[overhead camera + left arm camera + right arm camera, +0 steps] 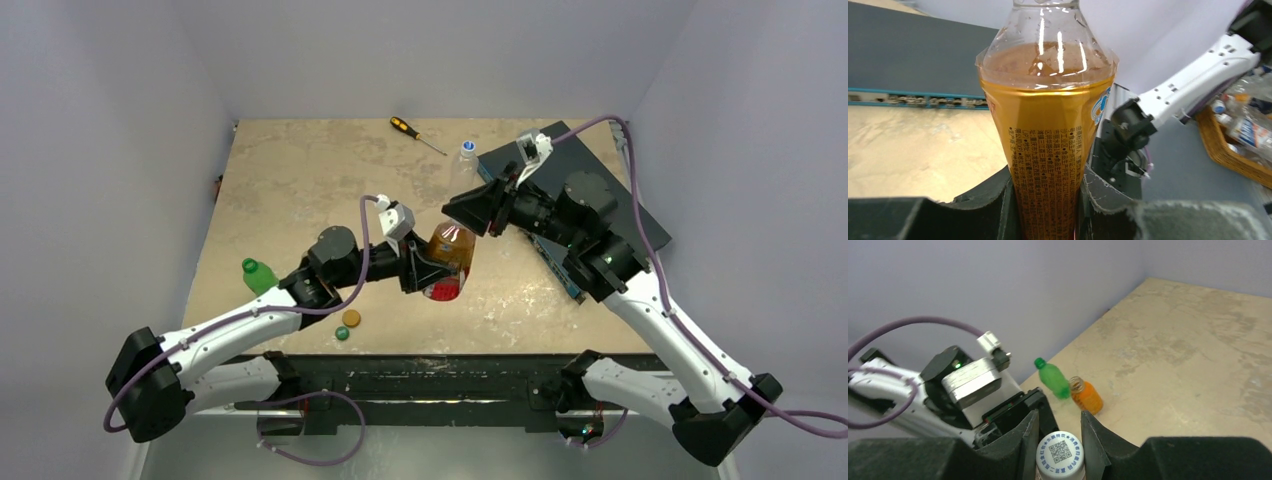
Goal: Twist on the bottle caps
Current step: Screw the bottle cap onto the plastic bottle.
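Clamped low on the labelled body of the amber bottle (1048, 125) with the jaws of the left gripper (1048, 200), neck pointing away from the wrist. Set against both sides of the white cap (1059, 454) with the jaws of the right gripper (1058, 426) and seemingly gripping it. Seated on that bottle's neck by the look of it, up off the desk (300, 180) between the two arms.

To do this step well:
- Hold the left grip still as the anchor.
- Line the right wrist's roll up with the neck and press lightly along it.
- Then turn clockwise with no sideways pull, or risk crossed threads.
- Let go and re-grip for each fresh turn rather than straining the wrist.
- Stop at firm resistance, since thin plastic probably crushes easily.

Further out:
- green bottle (258, 275) near the desk's left edge
- orange cap (351, 318) and dark green cap (342, 333) loose near the front
- clear bottle (467, 152) at the far side, beside a screwdriver (415, 133)
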`<control>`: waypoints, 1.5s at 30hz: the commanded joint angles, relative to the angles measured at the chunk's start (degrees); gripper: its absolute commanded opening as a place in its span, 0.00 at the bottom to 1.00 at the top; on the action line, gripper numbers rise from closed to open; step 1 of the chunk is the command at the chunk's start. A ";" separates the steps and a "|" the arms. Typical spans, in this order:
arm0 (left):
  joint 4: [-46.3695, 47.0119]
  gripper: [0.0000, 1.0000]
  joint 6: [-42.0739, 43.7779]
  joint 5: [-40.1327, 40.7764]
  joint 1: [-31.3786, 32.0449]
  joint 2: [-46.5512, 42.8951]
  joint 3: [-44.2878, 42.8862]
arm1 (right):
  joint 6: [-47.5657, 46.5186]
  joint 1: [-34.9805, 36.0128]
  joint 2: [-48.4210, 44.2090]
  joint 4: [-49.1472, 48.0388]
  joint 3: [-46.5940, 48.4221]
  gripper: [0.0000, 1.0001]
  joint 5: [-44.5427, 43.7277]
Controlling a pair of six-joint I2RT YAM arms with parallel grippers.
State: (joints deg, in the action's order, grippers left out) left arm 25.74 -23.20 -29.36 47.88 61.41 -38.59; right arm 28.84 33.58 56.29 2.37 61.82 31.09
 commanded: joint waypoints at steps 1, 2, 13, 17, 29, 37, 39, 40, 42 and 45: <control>-3.41 0.00 3.90 19.01 -0.42 -0.15 -5.34 | -0.99 6.31 1.80 11.53 6.37 0.10 -18.87; -3.86 0.00 4.72 21.58 -0.25 -0.02 -5.93 | -0.54 8.30 3.14 13.52 7.75 0.09 -23.25; -5.27 0.00 18.58 48.97 9.74 7.32 -15.95 | 9.04 23.02 20.87 36.85 29.16 0.04 -61.76; -5.92 0.00 18.01 50.49 10.30 9.95 -18.41 | 9.83 23.46 23.89 37.90 33.16 0.12 -63.18; -17.81 0.00 15.95 19.61 -0.53 7.39 -17.28 | -3.72 8.58 11.33 23.21 26.91 0.99 -34.45; -13.45 0.00 11.20 -6.83 -6.08 4.97 -13.19 | -9.19 -4.55 3.74 11.36 13.85 0.99 -5.25; -10.05 0.00 9.11 -12.26 -6.90 4.70 -11.39 | -7.53 -8.97 2.18 5.13 8.81 0.99 4.55; -8.11 0.00 7.55 -14.38 -7.23 4.81 -10.65 | -6.16 -10.45 1.63 1.55 6.77 0.99 8.34; -4.01 0.00 4.21 -18.44 -7.48 5.02 -9.03 | -4.25 -11.39 1.48 -3.70 4.18 0.99 13.77; 1.31 0.00 -0.23 -21.41 -7.54 4.94 -7.04 | 1.39 -11.43 1.91 -14.56 -0.38 0.98 21.59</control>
State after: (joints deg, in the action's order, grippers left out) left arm 15.68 -15.90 -40.14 40.77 67.72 -47.55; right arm 24.18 22.37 58.26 6.13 65.67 34.70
